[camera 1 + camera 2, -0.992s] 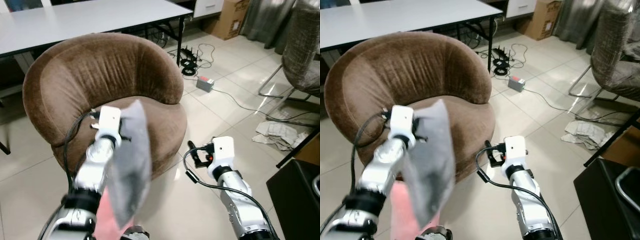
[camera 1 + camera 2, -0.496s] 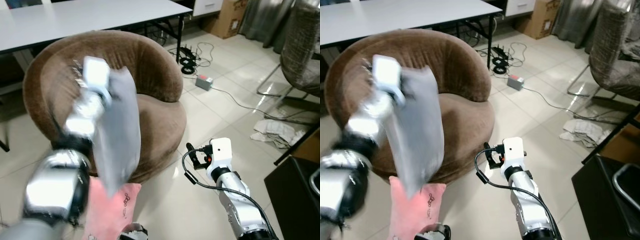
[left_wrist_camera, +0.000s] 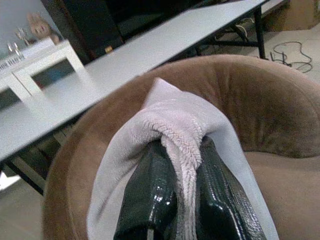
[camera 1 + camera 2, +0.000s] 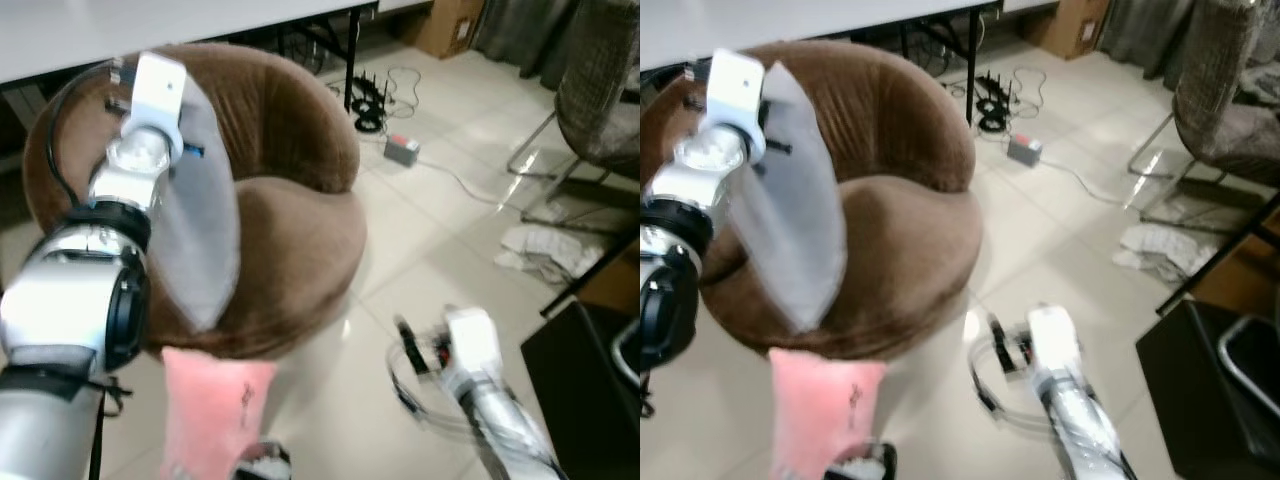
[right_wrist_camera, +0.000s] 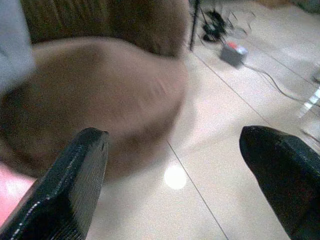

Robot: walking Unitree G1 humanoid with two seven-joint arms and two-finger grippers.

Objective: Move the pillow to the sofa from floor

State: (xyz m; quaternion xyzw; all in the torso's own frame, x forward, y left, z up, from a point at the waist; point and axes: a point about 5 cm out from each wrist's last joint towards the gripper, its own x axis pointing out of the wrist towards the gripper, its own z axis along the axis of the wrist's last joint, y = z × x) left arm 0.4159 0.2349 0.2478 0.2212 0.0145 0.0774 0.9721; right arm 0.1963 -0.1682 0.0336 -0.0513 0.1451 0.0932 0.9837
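Left eye view: pink pillow (image 4: 212, 405) on the floor at the sofa's (image 4: 290, 215) front edge; left gripper (image 3: 172, 200) – now higher – pinches the grey pillow (image 4: 200, 220); right gripper (image 5: 175, 165) gapes, blurred, lower.

The pillow (image 4: 200, 230) hangs from the left gripper (image 3: 185, 200) above the sofa's (image 4: 290, 230) seat, before its backrest. A second pillow (image 4: 210, 410) lies on the floor against the sofa's front edge. The right gripper (image 5: 180, 175) hovers over the floor (image 4: 430, 230), right of the sofa. A table (image 3: 125, 55) stands behind the sofa.
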